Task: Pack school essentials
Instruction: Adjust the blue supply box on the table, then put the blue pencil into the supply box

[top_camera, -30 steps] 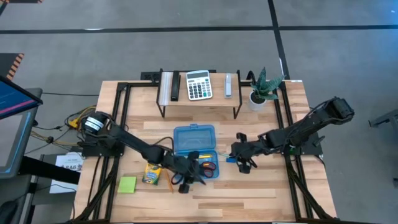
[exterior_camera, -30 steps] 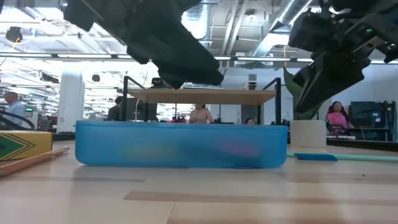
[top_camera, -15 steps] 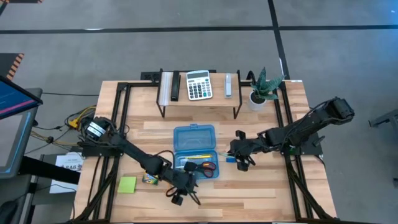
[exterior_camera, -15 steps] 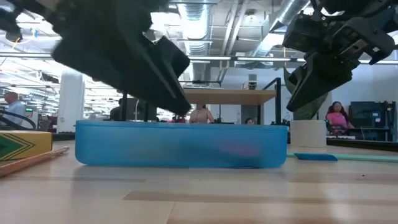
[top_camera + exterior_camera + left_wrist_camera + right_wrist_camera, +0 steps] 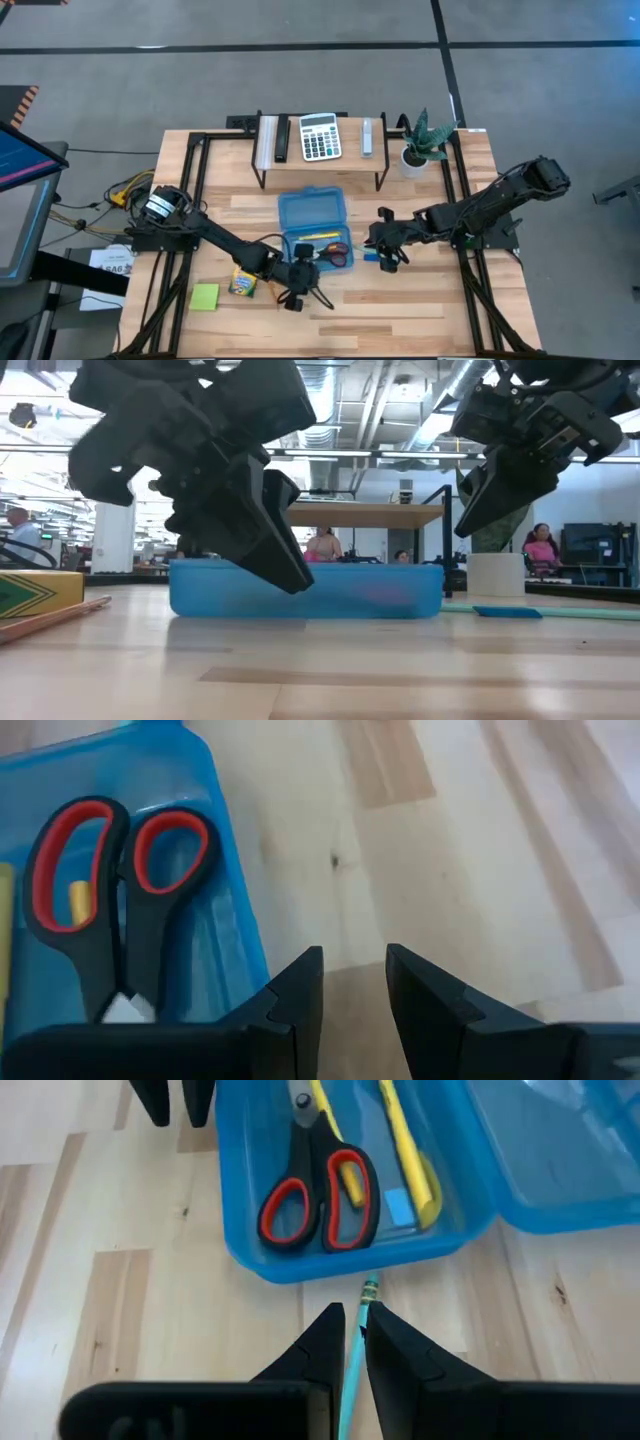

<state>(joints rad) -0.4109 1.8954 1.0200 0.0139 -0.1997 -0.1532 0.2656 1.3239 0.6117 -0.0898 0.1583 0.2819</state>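
Since a second ago the translucent blue plastic case [image 5: 315,228] sits farther back on the light wooden counter [image 5: 420,305]; the left pincer [image 5: 354,982] now hangs at its front edge, fingers slightly parted and empty; the right pincer [image 5: 352,1342] hovers beside the case's right side, narrowly open and empty above a thin teal pen [image 5: 356,1348]; inside lie red-handled scissors [image 5: 320,1185] and yellow pencils [image 5: 400,1140]; a yellow-green crayon box [image 5: 242,282] and a lime sticky-note pad [image 5: 205,296] rest left of the case.

Scissors [image 5: 318,1202] and pencils [image 5: 400,1140] lie in the case [image 5: 240,1230].
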